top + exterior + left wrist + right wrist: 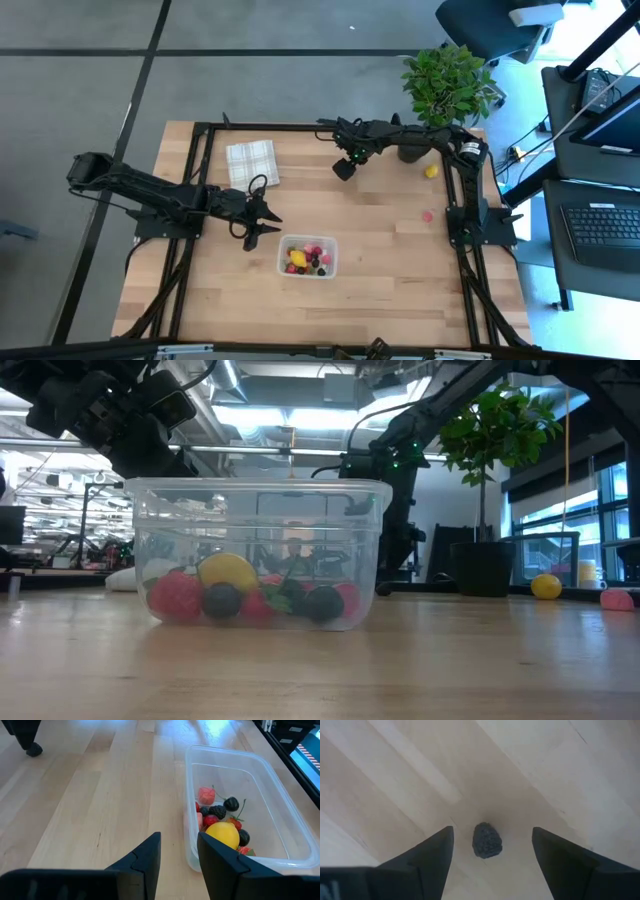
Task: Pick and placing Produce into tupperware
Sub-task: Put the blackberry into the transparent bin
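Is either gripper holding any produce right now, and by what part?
Nothing is held. The right gripper stands open over a dark berry lying on the table. The left gripper is empty beside the tupperware.

Bare table (390,250) right of tub (307,257); tub's top unobstructed. Left gripper (268,221) crowds its near-left corner; plant (447,85) is well clear of far-right corner.

Potted plant (447,84) & checked cloth (252,162) on table (380,290).
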Action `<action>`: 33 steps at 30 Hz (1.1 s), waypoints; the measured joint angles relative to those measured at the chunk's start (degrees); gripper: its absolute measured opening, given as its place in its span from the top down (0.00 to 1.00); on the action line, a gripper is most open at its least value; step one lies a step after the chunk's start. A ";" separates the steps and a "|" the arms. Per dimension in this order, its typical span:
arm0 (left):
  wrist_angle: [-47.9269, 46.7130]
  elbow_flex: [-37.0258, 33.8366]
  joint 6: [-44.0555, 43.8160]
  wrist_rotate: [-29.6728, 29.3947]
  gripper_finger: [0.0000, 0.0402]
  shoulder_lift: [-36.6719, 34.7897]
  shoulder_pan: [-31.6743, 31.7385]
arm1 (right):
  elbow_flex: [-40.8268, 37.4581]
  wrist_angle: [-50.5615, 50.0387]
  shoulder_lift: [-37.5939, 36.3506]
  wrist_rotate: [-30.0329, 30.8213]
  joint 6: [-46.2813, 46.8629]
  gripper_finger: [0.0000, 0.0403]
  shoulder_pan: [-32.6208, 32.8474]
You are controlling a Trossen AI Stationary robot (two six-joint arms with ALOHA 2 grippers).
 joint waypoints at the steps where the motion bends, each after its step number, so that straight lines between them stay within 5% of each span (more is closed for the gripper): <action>1: 0.00 0.00 -0.02 0.01 0.70 0.00 0.00 | 0.00 0.00 0.00 -0.02 0.06 0.33 0.00; 25: 0.00 0.00 -0.13 0.00 0.70 -0.02 0.00 | 0.26 -0.61 4.84 -0.64 2.08 0.33 0.26; 33: 0.00 0.00 -0.11 0.00 0.70 -0.02 0.00 | 0.22 -0.69 5.58 -0.64 2.04 0.51 0.26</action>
